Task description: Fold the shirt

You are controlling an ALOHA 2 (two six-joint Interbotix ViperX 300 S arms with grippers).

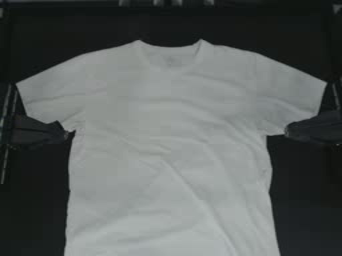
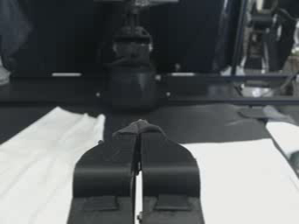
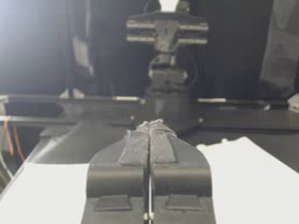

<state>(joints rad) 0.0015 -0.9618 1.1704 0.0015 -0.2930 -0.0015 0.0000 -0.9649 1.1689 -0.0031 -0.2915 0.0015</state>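
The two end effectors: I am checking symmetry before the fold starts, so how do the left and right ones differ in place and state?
The left end effector sits at the left side seam of the plain white short-sleeved T-shirt, under its left sleeve; the right end effector sits at the opposite seam, under the other sleeve. The left one points rightward, the right one leftward. Shared: both jaws are shut, at about the same height.

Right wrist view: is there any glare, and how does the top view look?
Right wrist view: bright haze washes its upper corner, beyond the shut right gripper. Top view: soft, the shirt shows only faint creases; its hem is cut off.
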